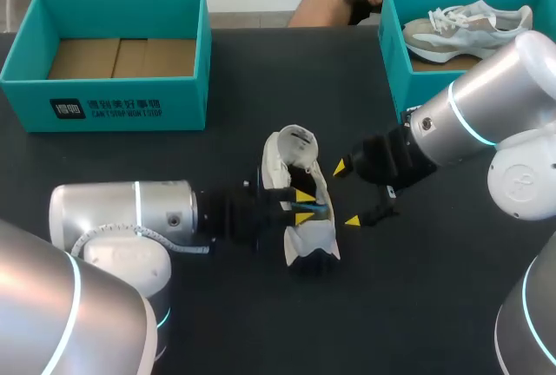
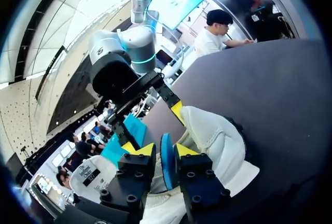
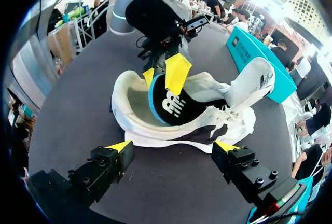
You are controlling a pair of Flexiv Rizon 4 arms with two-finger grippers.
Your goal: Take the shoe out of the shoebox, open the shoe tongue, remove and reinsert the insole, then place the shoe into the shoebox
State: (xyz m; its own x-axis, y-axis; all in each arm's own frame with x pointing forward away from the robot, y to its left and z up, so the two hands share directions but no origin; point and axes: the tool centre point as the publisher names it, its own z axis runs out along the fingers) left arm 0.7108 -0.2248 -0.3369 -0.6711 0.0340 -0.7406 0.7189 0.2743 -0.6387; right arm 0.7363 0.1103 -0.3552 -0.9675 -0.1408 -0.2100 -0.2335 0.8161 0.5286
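— While the left arm (image 1: 122,210) lies low across the desk (image 1: 217,323), coming in from the left, what is its claw doing?

— The left claw (image 1: 304,206) is down in the mouth of a white shoe (image 1: 295,149). Its yellow tips are pinched on the blue-edged black insole (image 3: 174,105), which stands tilted, partly out of the shoe.

— Where is the shoe?

— It sits mid-desk, outside both boxes, with its tongue folded back.

— And the right arm?

— The right arm (image 1: 486,106) reaches in from the right, wrist angled down toward the shoe. The right claw (image 1: 346,193) is spread wide just beside the shoe's side and holds nothing.

— What about the boxes?

— A teal left box (image 1: 104,106) at the far left shows its cardboard floor. A teal right box (image 1: 393,36) at the far right holds a second shoe (image 1: 465,28).
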